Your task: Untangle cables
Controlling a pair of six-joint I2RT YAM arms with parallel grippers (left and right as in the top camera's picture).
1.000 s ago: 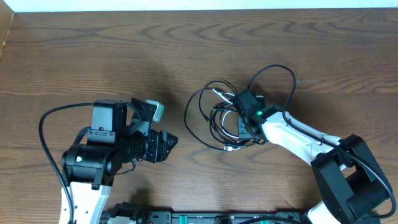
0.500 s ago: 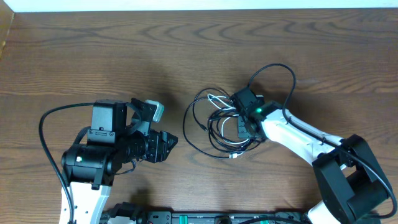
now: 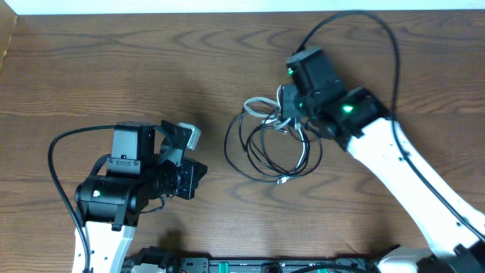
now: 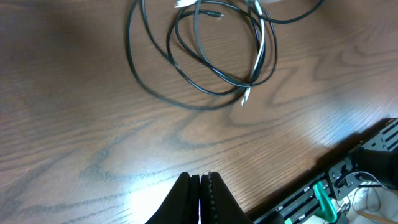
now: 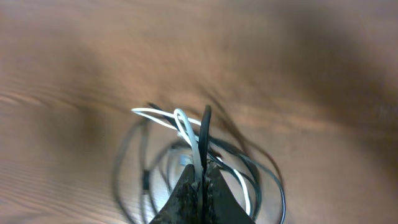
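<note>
The cables [image 3: 265,176] are a tangle of thin black and white loops right of the table's middle. My right gripper [image 3: 286,115] is at the tangle's far edge, shut on a white strand and a black strand. In the right wrist view those two strands [image 5: 186,124] rise from between the closed fingertips of the right gripper [image 5: 202,169], and the other loops hang blurred below. My left gripper [image 3: 200,171] is shut and empty, well to the left of the tangle. In the left wrist view the left gripper [image 4: 200,180] points toward the cables [image 4: 262,46] across bare wood.
The right arm's thick black wire [image 3: 356,17] arcs above the tangle, and the left arm's wire [image 3: 54,152] loops at the far left. A black rail with green parts [image 4: 323,198] runs along the table's front edge. One white plug end [image 4: 244,97] lies at the tangle's near side.
The right gripper has risen and moved toward the far side, pulling the pinched strands with it, and the loops have stretched out. The left gripper has gone from open to shut.
</note>
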